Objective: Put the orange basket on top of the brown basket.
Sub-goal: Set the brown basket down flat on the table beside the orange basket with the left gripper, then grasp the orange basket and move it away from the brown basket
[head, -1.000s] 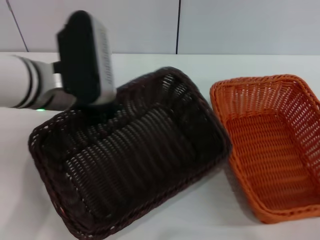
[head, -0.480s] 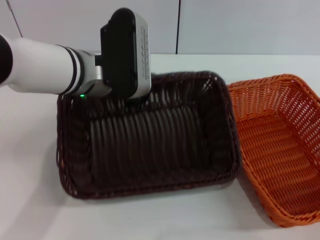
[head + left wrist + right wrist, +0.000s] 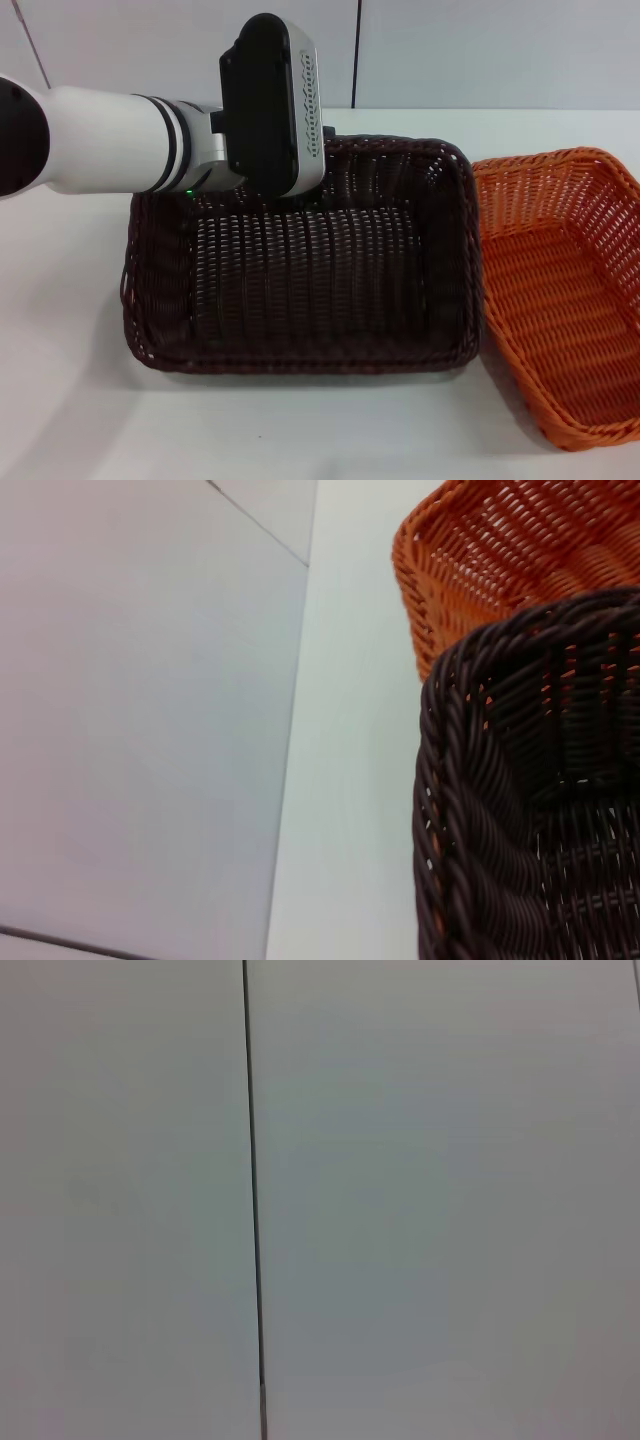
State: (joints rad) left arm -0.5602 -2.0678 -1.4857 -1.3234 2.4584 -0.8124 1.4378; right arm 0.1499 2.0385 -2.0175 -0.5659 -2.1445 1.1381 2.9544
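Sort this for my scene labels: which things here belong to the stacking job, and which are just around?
Job:
orange basket
brown basket
left hand, at the brown basket's far rim

Around:
white table
wall panels

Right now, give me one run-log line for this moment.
left gripper: at brown basket far rim | orange basket: on table, beside brown, not stacked | right arm: out of view

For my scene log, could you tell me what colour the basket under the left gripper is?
Very dark brown, almost black: the brown basket, clearest in the head view.
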